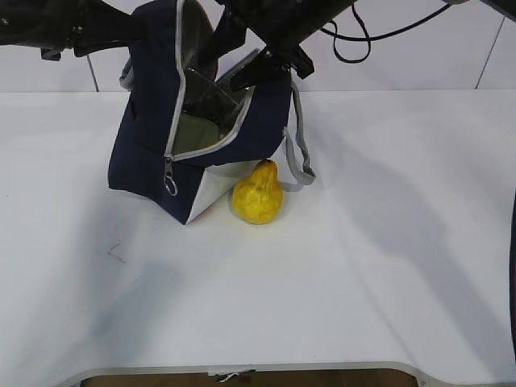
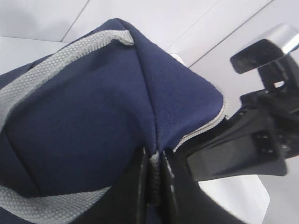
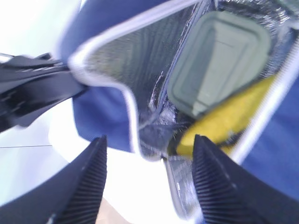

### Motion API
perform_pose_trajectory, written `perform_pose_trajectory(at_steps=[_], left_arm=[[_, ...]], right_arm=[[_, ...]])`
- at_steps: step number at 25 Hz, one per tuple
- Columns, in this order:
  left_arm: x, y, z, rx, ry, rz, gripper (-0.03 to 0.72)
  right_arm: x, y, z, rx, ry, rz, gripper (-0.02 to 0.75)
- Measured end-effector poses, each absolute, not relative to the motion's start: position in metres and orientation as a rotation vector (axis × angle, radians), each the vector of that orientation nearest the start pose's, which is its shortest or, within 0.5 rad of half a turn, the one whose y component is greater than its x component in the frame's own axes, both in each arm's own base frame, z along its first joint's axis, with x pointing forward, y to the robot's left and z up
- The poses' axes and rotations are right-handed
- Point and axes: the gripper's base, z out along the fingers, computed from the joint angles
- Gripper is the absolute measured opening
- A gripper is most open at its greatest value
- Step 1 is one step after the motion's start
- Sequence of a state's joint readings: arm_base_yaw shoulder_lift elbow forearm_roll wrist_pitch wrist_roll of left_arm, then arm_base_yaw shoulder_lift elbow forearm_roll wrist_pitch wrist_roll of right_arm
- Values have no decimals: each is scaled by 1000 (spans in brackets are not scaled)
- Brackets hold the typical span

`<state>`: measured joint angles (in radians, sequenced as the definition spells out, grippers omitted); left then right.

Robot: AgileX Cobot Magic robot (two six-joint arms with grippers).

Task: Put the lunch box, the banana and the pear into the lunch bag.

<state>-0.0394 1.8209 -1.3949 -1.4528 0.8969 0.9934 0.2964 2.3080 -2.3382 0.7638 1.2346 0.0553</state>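
The navy lunch bag (image 1: 145,157) stands tilted on the white table with its zipper open. My left gripper (image 2: 154,182) is shut on a fold of the bag's top fabric (image 2: 93,121) and holds it up; in the exterior view it is at the bag's top left (image 1: 141,32). My right gripper (image 3: 149,140) is partly closed, over the bag's opening (image 1: 270,64). Inside the silver lining lie the lunch box (image 3: 219,60) with its sage-green lid and, below it, the banana (image 3: 224,121). The pear (image 1: 258,193) stands on the table, touching the bag's white lower panel.
A grey webbing handle (image 1: 300,149) hangs down the bag's right side next to the pear. The metal ring pull (image 1: 171,188) hangs at the bag's front. Black cables (image 1: 355,36) loop behind the right arm. The table's front edge (image 1: 242,369) is near.
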Motion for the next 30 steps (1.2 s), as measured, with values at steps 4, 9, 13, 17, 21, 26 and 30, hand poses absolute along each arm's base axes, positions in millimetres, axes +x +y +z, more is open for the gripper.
perform_pose_trajectory(at_steps=[4,9,13,17,21,26,30], left_arm=[[399,-86,298,214,2045,-1173,18],[398,-86,296,246,2066,-1151,18],[395,-86,291,292,2112,-1129,18],[392,-85,286,365,2166,-1073,18],[388,-84,280,458,2219,-1026,18],[385,-83,276,515,2252,-989,18],[385,-83,276,525,2258,-979,18]], right_arm=[[453,200,324,-225,2563,1139,465],[431,191,357,-260,2531,1060,465],[408,182,363,-271,2582,978,465],[378,176,353,-304,2684,863,465],[354,170,337,-315,2780,802,463],[349,165,321,-315,2840,749,462],[356,167,307,-321,2878,728,462]])
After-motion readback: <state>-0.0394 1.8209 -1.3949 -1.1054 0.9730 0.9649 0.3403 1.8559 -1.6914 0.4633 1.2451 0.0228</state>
